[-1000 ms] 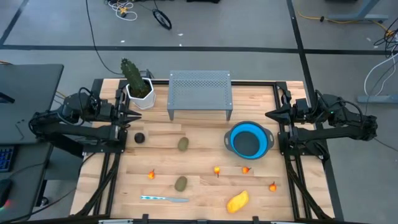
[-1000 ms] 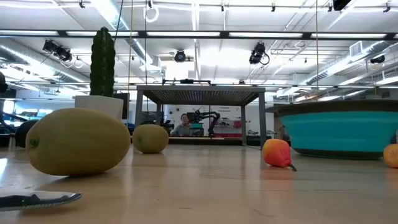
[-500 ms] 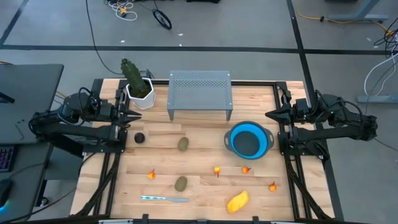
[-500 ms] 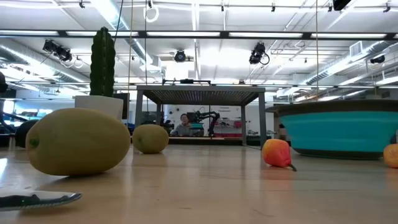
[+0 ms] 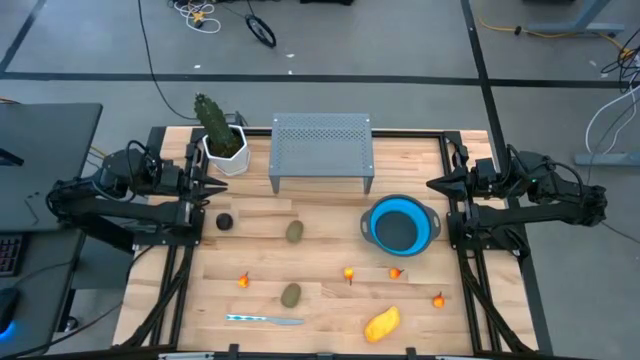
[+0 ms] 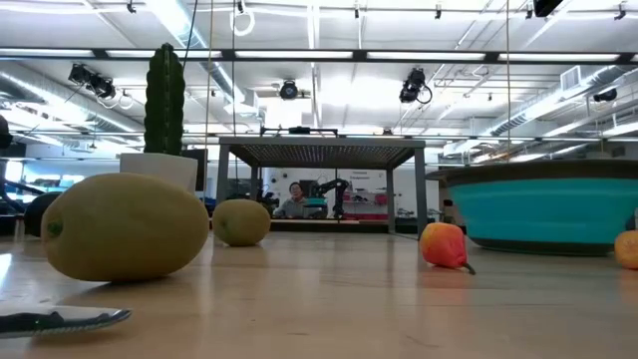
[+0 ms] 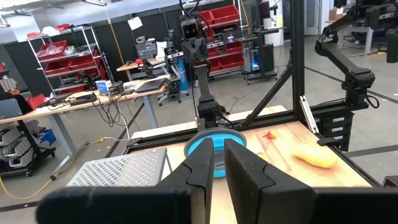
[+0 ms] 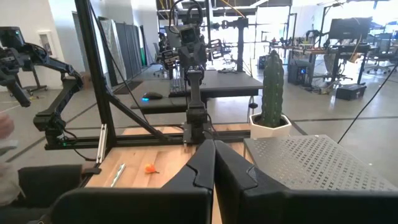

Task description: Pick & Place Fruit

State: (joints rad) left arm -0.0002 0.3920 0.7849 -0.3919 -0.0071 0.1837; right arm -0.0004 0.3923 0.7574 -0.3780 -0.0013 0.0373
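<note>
While both arms wait at the table's side edges, nothing is held.
Left gripper (image 5: 216,189): at the left edge near the cactus pot, fingers nearly together with a thin gap, empty.
Right gripper (image 5: 432,185): at the right edge just above the bowl, fingers pressed together, empty.
Green ovals: one (image 5: 295,232) mid-table, one (image 5: 290,295) nearer the front edge, well apart.
Black ball (image 5: 225,222): on the wood just below the left gripper, not touching it.
Orange bits: four along the front half, (image 5: 243,281), (image 5: 348,272), (image 5: 395,272), (image 5: 438,299).
Yellow oblong (image 5: 381,323): front edge, right of the knife.
Bowl (image 5: 425,222): blue, right of centre, nothing in it.
Knife (image 5: 263,319): flat near the front edge, below the nearer oval.
Cactus (image 5: 212,122): white pot, back-left corner.
Metal rack (image 5: 321,146): grey, perforated, back centre.
Table (image 5: 330,250): light wood.
</note>
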